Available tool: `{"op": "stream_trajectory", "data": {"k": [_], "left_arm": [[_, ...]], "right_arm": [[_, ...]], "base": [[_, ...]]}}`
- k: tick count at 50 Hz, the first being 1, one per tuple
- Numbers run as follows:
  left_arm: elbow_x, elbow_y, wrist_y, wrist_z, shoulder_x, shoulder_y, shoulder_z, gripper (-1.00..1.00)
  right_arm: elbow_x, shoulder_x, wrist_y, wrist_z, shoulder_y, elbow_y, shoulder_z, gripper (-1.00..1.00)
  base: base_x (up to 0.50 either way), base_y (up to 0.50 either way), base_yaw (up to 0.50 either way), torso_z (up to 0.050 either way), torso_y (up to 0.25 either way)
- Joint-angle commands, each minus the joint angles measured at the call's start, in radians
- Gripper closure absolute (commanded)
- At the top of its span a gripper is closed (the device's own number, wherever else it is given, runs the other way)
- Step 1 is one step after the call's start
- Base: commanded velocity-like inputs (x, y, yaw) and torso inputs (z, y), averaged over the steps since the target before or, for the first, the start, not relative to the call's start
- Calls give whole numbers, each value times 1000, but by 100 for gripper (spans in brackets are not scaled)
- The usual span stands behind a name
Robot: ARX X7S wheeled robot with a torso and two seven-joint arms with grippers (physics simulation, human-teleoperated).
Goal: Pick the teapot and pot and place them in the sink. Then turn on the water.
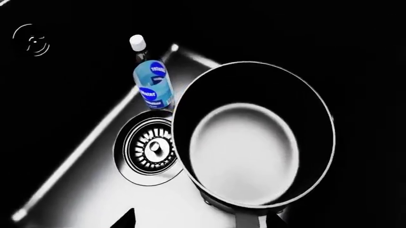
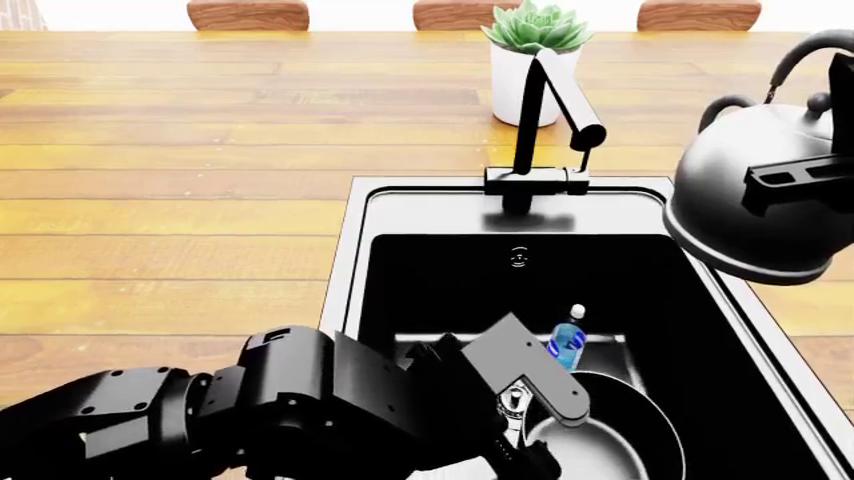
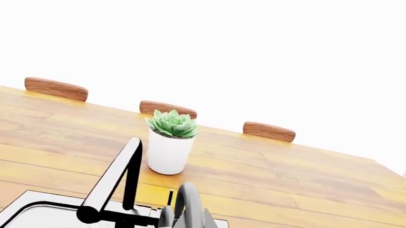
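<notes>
While the left gripper (image 2: pixel 534 425) is open around the handle of the pot (image 2: pixel 607 440) low inside the sink (image 2: pixel 350 262), a blue bottle (image 2: pixel 569 340) stands just beyond it. The right gripper (image 2: pixel 801 178), its grip hidden, carries the teapot (image 2: pixel 747 215) above the sink's rim; lowering it could topple the bottle.

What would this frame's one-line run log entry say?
left gripper: open around handle of black saucepan in black sink | right: shiny grey teapot lifted over sink's right rim | faucet: no water visible

glossy black blocky left arm (image 2: pixel 200 410)
</notes>
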Motion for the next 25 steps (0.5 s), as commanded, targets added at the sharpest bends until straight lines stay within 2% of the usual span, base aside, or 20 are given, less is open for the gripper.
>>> {"op": "stream_trajectory", "data": {"k": [1, 10, 25], "left_arm": [[18, -17, -8, 28, 10, 23, 19, -100], [-8, 7, 0, 19, -6, 7, -7, -100], [-161, 189, 79, -54, -168, -152, -246, -100]], "right_arm": [[-45, 5, 1, 8, 46, 9, 32, 100], [-45, 4, -3, 8, 39, 5, 32, 100], [-66, 2, -62, -1, -60, -51, 37, 100]], "base": [[0, 0, 0, 0, 0], [0, 0, 0, 0, 0], [0, 0, 0, 0, 2]]}}
